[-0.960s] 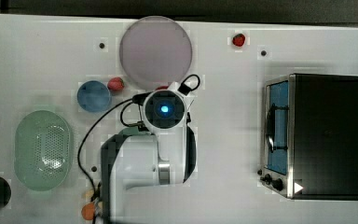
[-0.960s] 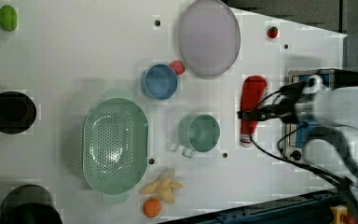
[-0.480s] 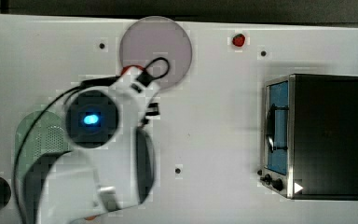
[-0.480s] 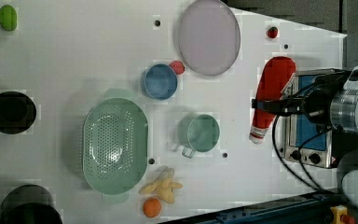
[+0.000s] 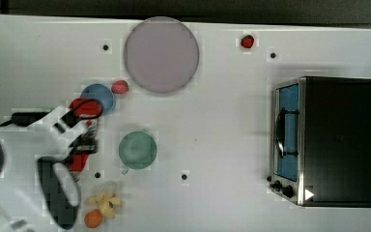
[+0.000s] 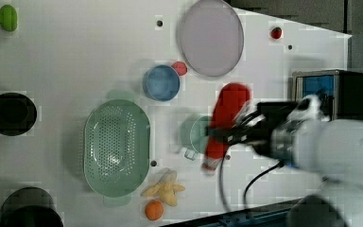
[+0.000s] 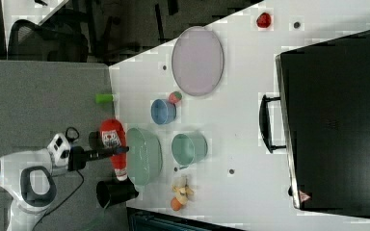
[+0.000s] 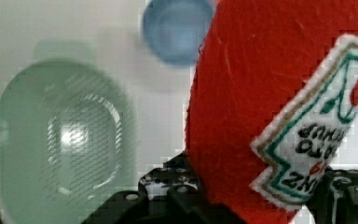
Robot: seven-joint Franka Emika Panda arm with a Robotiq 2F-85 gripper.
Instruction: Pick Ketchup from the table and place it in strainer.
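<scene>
The tool (image 6: 227, 135) grips the Ketchup (image 6: 224, 120) off the table; the strainer (image 6: 116, 147) sits apart, empty.

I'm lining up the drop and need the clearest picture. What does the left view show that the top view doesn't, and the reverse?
Left view: the strainer whole, from rim to perforated bottom, and the Ketchup at full length, clear of the strainer toward the left view's right. Top view: the oven front with its knobs; here the arm covers the strainer's spot. Both: the fingers clamped on the Ketchup, the green cup and the blue bowl.
</scene>
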